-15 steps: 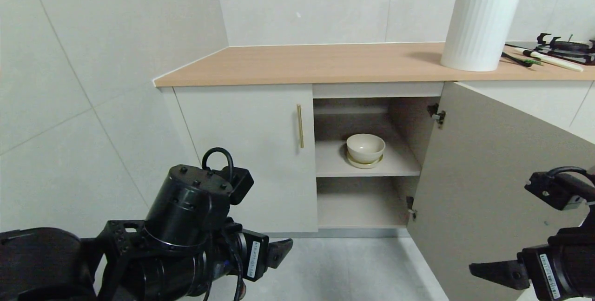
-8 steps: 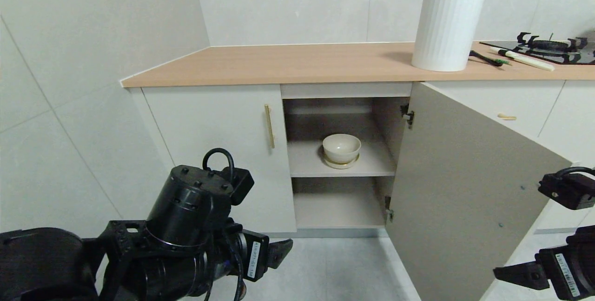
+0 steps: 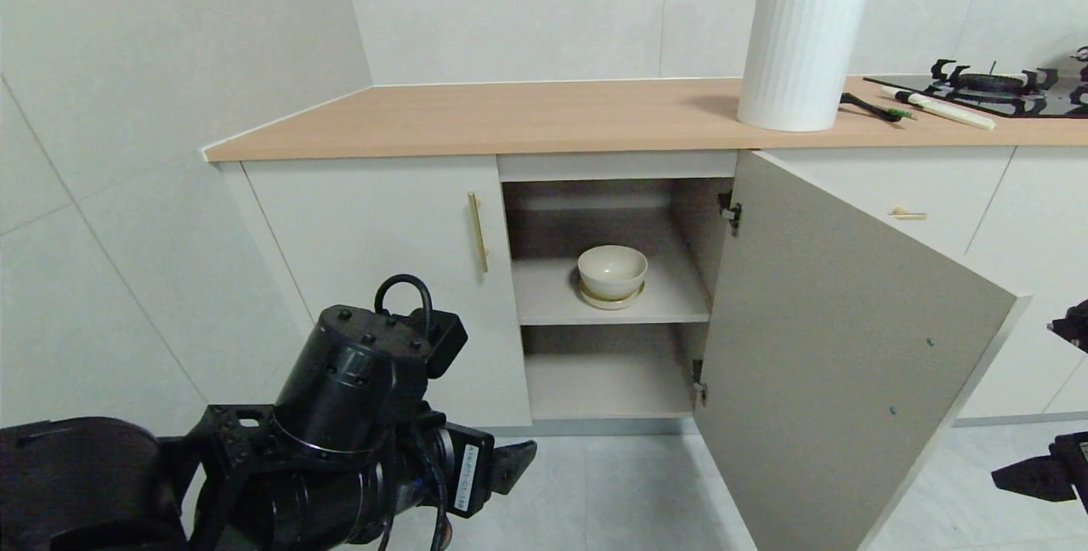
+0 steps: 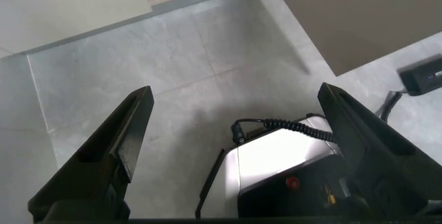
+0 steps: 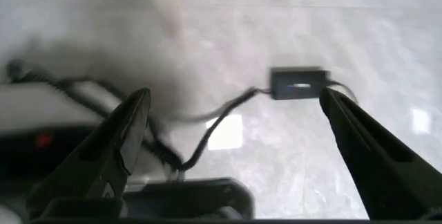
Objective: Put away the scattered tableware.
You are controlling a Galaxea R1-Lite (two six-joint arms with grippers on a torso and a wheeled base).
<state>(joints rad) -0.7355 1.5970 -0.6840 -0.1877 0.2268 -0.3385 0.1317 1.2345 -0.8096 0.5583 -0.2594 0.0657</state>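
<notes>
Your left gripper [image 4: 235,96] and right gripper [image 5: 235,96] both hold jaws spread wide; the bowl [image 3: 612,269] sits on the cabinet shelf [image 3: 673,299] at twelve o'clock.

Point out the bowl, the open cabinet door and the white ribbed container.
bowl [image 3: 610,281], head view, front wall.
cabinet door [image 3: 833,338], head view, inner face.
white ribbed container [image 3: 801,53], head view, side wall.

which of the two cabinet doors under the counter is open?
The right door: it stands swung out on its hinges, exposing the bowl inside. The left door, the one with the gold bar handle, is shut flush.
</notes>
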